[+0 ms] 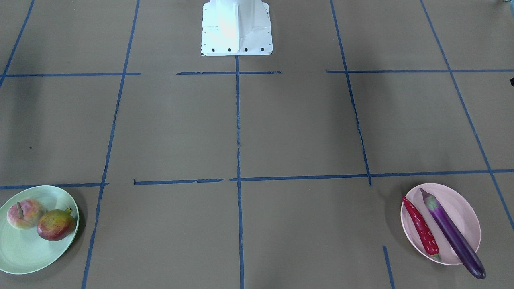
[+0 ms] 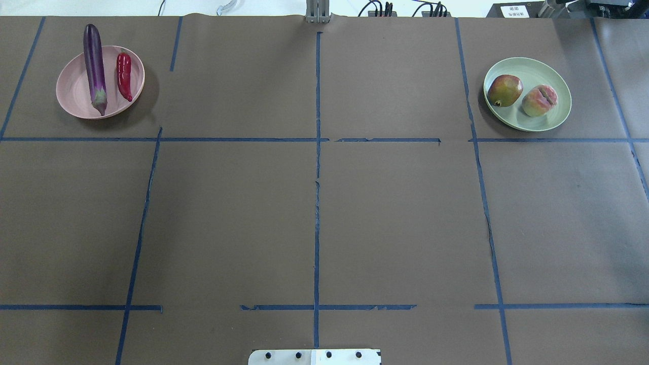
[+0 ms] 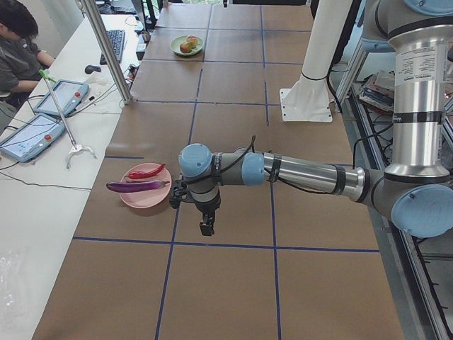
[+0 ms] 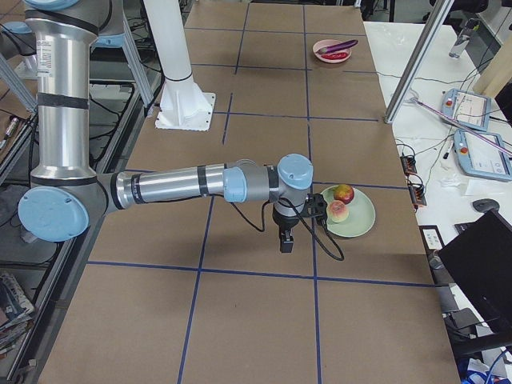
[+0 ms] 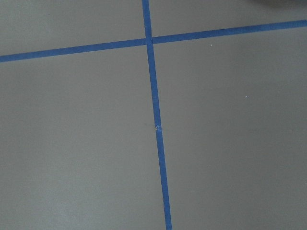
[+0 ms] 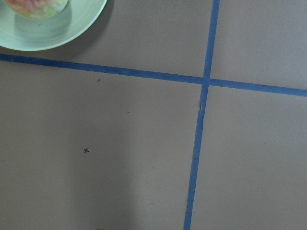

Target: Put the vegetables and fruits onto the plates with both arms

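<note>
The pale pink plate (image 1: 461, 200) holds the purple eggplant (image 1: 451, 233) and the red chili pepper (image 1: 421, 226); the eggplant's tip overhangs the rim. The pale green plate (image 1: 24, 253) holds the peach (image 1: 24, 214) and the pomegranate (image 1: 55, 224). My left gripper (image 3: 206, 227) points down above the table beside the pink plate (image 3: 145, 197). My right gripper (image 4: 286, 242) points down beside the green plate (image 4: 360, 216). Both show only in the side views, so I cannot tell whether they are open or shut. Nothing hangs from either.
The white base block (image 1: 237, 28) stands at the robot's edge of the table. Blue tape lines (image 2: 317, 177) grid the brown cover. A seated operator (image 3: 21, 49), tablets and a metal pole (image 3: 106, 49) are at a side desk beyond the plates.
</note>
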Action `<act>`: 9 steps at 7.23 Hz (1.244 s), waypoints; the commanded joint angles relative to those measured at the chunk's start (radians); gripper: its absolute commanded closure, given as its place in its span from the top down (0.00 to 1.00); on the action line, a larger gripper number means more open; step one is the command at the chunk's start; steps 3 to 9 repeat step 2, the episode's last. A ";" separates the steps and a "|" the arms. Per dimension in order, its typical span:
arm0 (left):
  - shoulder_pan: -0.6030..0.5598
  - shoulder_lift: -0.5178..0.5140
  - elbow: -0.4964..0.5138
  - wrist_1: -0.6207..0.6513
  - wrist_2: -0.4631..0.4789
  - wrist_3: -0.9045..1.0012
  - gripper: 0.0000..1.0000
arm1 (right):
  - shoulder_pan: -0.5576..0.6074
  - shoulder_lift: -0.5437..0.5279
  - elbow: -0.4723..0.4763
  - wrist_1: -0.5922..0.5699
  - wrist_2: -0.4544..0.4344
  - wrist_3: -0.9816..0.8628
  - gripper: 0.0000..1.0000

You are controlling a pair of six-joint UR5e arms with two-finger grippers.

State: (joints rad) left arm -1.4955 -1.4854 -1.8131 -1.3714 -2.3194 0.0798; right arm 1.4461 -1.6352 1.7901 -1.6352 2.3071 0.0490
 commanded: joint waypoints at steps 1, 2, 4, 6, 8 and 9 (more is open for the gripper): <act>0.001 0.000 0.000 0.000 0.000 0.000 1.00 | -0.001 0.000 0.000 0.000 0.000 0.000 1.00; 0.001 -0.001 0.000 0.000 0.000 0.000 1.00 | 0.000 0.000 0.000 0.000 0.000 -0.001 1.00; 0.001 -0.001 0.000 0.000 0.000 0.000 1.00 | 0.000 0.000 0.000 0.000 0.000 -0.001 1.00; 0.001 -0.001 0.000 0.000 0.000 0.000 1.00 | 0.000 0.000 0.000 0.000 0.000 -0.001 1.00; 0.001 -0.001 0.000 0.000 0.000 0.000 1.00 | 0.000 0.000 0.000 0.000 0.000 -0.001 1.00; 0.001 -0.001 0.000 0.000 0.000 0.000 1.00 | 0.000 0.000 0.000 0.000 0.000 -0.001 1.00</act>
